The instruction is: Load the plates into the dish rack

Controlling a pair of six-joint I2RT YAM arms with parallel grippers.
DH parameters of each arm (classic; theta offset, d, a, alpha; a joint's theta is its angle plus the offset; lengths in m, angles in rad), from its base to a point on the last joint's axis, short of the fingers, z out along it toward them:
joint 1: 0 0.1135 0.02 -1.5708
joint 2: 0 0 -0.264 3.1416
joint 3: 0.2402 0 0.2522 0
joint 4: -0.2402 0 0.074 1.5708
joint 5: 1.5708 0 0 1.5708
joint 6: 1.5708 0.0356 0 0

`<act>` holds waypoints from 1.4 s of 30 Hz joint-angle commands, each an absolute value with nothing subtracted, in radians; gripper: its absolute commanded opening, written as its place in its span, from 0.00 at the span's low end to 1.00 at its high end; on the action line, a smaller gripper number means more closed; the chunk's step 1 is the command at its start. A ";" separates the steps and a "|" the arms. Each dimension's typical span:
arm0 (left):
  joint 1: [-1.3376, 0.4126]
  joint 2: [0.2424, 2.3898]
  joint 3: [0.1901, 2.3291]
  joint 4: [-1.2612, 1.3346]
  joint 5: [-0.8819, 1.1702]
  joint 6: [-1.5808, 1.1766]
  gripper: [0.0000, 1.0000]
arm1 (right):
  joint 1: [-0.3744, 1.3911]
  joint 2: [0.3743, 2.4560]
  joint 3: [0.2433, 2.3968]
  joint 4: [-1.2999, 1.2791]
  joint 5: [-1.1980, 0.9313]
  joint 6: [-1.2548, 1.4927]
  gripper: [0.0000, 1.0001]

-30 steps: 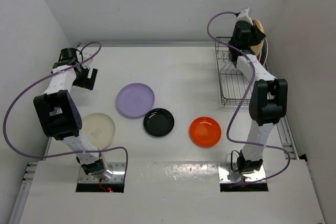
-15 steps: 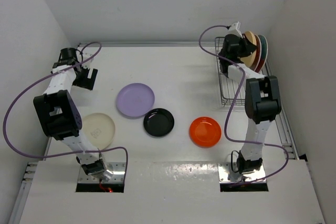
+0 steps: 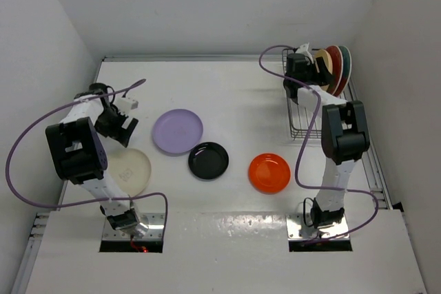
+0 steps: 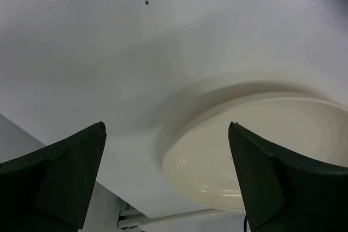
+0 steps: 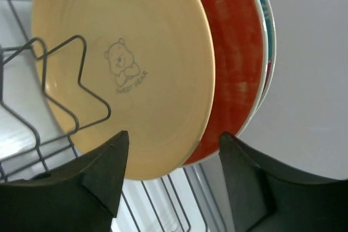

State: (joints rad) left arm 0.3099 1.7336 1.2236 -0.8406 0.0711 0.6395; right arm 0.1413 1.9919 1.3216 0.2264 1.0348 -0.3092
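Just beyond the parted, empty right claw, a pale yellow round plate stands upright; the left claw gapes empty.

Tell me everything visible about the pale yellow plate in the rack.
The pale yellow plate is round, shallow and smooth, with a line-drawn bear and lettering near its middle. It stands on edge at the far end of the dish rack, a bent rack wire crossing its face, a red plate close behind it. The right end effector is open before its lower rim, not gripping it.
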 commanded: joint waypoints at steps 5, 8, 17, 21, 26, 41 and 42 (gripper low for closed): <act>0.422 1.762 1.218 -0.992 0.229 0.755 0.95 | 0.169 1.826 1.355 0.074 0.902 -0.178 0.76; 0.437 1.785 1.187 -0.974 0.189 0.755 0.92 | 0.175 1.763 1.336 0.061 0.858 -0.164 0.80; 0.459 1.913 1.157 -0.966 0.170 0.735 0.39 | 0.213 1.648 1.322 0.035 0.812 -0.167 0.85; 0.468 1.873 1.242 -1.044 0.192 0.745 0.00 | 0.229 1.582 1.304 0.040 0.787 -0.167 0.85; 0.468 1.806 1.431 -1.219 0.282 0.943 0.00 | 0.273 1.511 1.312 -0.063 0.570 -0.163 0.95; 0.051 1.779 1.879 -1.153 0.741 0.849 0.00 | 0.439 1.682 1.451 -0.006 -0.541 0.277 0.97; -0.009 1.779 1.879 -1.134 0.741 0.830 0.00 | 0.461 1.695 1.471 0.018 -0.569 0.288 0.97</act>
